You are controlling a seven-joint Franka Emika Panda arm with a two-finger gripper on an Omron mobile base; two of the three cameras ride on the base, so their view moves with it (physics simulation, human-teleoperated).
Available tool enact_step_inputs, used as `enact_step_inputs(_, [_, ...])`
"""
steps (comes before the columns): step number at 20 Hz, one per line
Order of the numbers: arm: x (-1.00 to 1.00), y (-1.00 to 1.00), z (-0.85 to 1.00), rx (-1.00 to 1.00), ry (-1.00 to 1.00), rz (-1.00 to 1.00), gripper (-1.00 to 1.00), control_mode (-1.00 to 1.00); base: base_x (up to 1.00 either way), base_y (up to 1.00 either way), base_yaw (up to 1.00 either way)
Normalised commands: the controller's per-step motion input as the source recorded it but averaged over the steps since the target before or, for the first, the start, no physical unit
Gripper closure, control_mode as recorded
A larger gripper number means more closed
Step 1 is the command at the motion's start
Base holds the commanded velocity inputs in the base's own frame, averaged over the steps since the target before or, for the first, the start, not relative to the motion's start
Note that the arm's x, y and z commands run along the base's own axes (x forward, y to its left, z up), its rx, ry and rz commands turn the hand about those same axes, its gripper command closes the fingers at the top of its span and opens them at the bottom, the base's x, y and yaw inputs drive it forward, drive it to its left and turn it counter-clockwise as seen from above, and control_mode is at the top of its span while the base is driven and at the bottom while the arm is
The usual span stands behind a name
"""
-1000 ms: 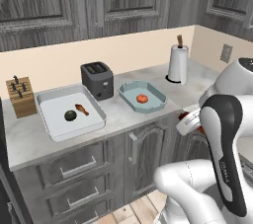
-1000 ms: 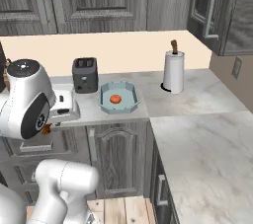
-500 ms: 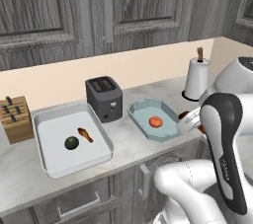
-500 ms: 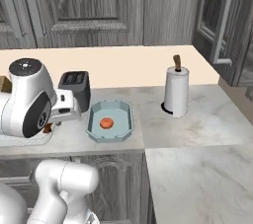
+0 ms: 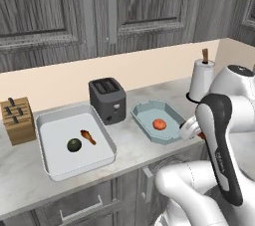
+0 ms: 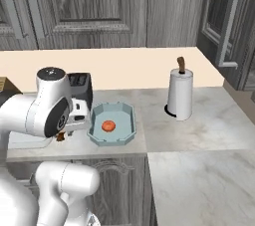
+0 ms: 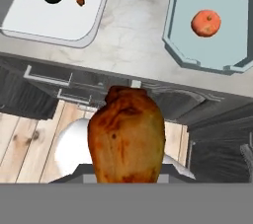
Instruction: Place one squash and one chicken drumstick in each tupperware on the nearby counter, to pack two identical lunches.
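Two tubs: both sit on the counter (image 5: pixel 134 145), toaster between them at the back, so left to right it goes like this.
Knife block (image 5: pixel 17 119): far left against the wall, just beside the white tub.
White tub (image 5: pixel 50 125): big rectangular one with the grey rim, already holding one of each.
Green squash (image 5: pixel 74 145): inside the white tub, near the middle.
Small drumstick (image 5: pixel 88 136): in the same tub, just right of the green squash, close but looks apart from it.
Toaster (image 5: pixel 108 99): black, slots up, behind the gap between the tubs.
Blue tub (image 5: pixel 144 115): pale octagonal one, right of the toaster, near the counter's front edge.
Orange squash (image 5: pixel 159 124): alone in the blue tub, roughly centred.
Gripper (image 5: pixel 191 129): hangs off the front right of the blue tub, out past the counter edge, mostly hidden by the arm in the base views.
Held drumstick (image 7: pixel 126 136): fat glossy end fills the lower middle of the hand view, pinched in the gripper, over the cabinet fronts and floor rather than over the tub.
Paper towel roll (image 5: pixel 200 81): upright at the far right by the wall.
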Motion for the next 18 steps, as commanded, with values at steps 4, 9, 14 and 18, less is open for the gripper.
enact_step_inputs(4, [0.51, -0.37, -0.23, 0.0, 0.03, 0.01, 1.0, -1.0, 0.0, 0.0, 0.0])
enact_step_inputs(9, [0.54, -0.33, -0.18, 0.0, 0.0, 0.0, 1.0, -1.0, 0.0, 0.0, 0.0])
enact_step_inputs(14, [0.7, -0.35, -0.2, 0.0, 0.0, 0.0, 1.0, -1.0, 0.0, 0.0, 0.0])
enact_step_inputs(18, [0.67, -0.28, -0.13, 0.0, 0.0, 0.0, 1.0, -1.0, 0.0, 0.0, 0.0])
